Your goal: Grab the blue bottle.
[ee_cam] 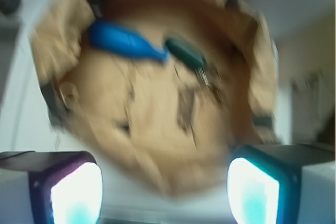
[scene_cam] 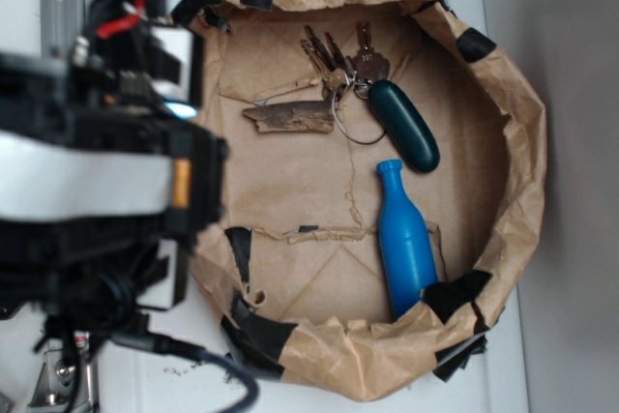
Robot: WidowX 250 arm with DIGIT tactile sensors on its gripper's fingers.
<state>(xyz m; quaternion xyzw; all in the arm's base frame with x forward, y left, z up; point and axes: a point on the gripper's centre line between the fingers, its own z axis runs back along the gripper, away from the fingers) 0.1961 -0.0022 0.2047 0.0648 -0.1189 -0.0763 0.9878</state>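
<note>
The blue bottle lies on its side inside a crumpled brown paper basket, neck pointing toward the dark teal key fob, base tucked against the basket's near wall by a strip of black tape. It looks light, rigid and smooth, so it may roll or slip under a loose pinch; the wider body, taken across its width, seems the safer hold than the narrow neck. Keys and a sliver of wood lie well apart from it. In the blurred wrist view the bottle sits far off, and the tool is spread open, empty, outside the basket above the white bench.
</note>
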